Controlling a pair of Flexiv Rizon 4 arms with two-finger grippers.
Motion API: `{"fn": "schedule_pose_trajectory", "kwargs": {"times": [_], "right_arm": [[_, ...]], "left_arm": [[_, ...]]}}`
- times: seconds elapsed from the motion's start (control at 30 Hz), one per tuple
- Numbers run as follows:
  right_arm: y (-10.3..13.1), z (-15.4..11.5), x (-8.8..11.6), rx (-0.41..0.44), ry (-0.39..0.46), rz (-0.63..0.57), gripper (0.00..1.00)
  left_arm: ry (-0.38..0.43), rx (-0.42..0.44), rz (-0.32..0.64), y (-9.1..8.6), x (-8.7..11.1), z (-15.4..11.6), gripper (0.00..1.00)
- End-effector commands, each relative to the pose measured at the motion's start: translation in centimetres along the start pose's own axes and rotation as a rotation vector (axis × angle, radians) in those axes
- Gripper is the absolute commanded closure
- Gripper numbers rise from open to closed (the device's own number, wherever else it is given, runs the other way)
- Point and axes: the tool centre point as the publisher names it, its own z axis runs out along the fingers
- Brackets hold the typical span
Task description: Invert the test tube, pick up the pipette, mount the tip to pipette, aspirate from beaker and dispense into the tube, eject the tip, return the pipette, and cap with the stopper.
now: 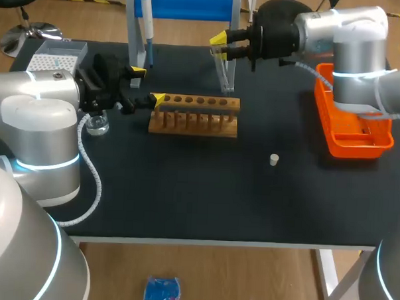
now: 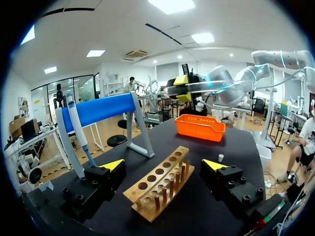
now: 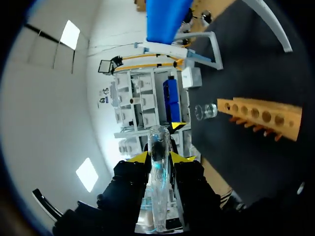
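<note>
- Fingers first: the left fingers (image 2: 112, 164) are spread wide, with the wooden rack (image 2: 160, 189) lying ahead of and below their tips; nothing is gripped
- The right fingers (image 3: 141, 157) are clamped on the test tube (image 3: 160, 147), a yellow tip pressing it from either side
- From overhead, that clear tube is up off the table (image 1: 185, 189), just behind the rack's right end, hanging down from the tips
- Its rounded end pokes out past the fingertips in the right wrist view
- The pipette (image 1: 147, 28) hangs on the blue-barred stand (image 1: 186, 4), behind the rack's left end
- The beaker (image 1: 96, 124) stands just left of the rack, tucked beside the left arm
- The stopper (image 1: 274, 160) sits alone in front of the rack, off towards its right
- The tip box (image 1: 54, 58) is well to the rack's left and further back
- The orange basket (image 1: 324, 122) is well to the rack's right, partly under the right arm
- Every hole I can see in the rack is unfilled
</note>
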Motion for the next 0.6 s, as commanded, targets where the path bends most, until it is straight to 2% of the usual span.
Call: {"fn": "schedule_pose_trajectory", "kwargs": {"times": [0.03,0.33,0.6], "right_arm": [[0.2,-0.5,-0.3,0.063,0.062,0.267,1.00],[-0.7,-1.0,-0.1,0.073,0.104,0.088,1.00],[-1.3,-1.1,0.1,0.046,0.085,-0.049,1.00]], "left_arm": [[-0.005,0.006,0.002,0.2,0.1,0.0,0.00],[-0.005,0.006,0.002,0.2,0.1,0.0,0.00],[-0.005,0.006,0.002,0.2,0.1,0.0,0.00]]}}
